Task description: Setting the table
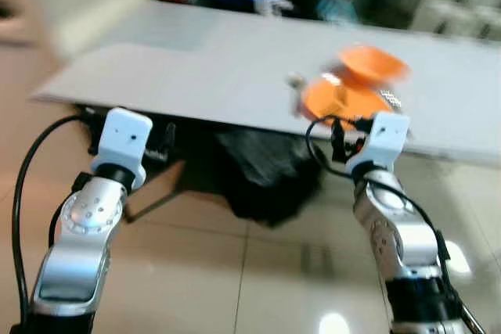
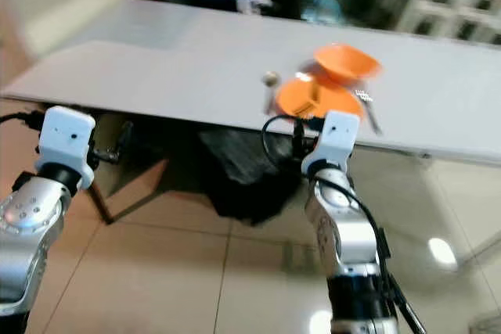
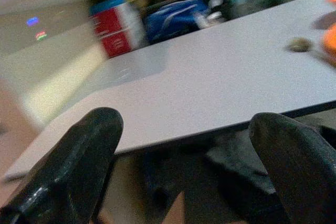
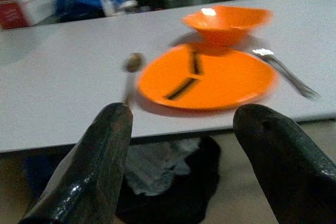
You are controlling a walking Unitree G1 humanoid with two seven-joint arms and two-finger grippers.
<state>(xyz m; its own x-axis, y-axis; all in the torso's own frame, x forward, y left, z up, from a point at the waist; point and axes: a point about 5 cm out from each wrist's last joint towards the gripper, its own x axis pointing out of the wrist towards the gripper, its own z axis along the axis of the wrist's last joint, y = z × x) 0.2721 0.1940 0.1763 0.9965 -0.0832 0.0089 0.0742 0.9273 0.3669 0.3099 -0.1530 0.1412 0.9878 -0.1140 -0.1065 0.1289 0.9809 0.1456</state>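
An orange plate (image 4: 207,77) lies near the front edge of the white worktop (image 1: 196,76), an orange bowl (image 4: 226,23) just behind it, a spoon (image 4: 130,74) and a fork (image 4: 286,72) flanking it. The right gripper (image 4: 181,156) and the left gripper (image 3: 184,171) hover short of the worktop, jaws released and empty. The plate looks light, stiff and smooth; its rim is probably the best hold.

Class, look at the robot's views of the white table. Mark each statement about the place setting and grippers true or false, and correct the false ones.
1. The orange bowl sits beyond the orange plate. True.
2. The fork lies in the bowl. False: it lies on the table beside the plate.
3. The spoon lies on the table beside the plate. True.
4. The right gripper holds the plate. False: it is open, short of the table.
5. The left gripper is open. True.
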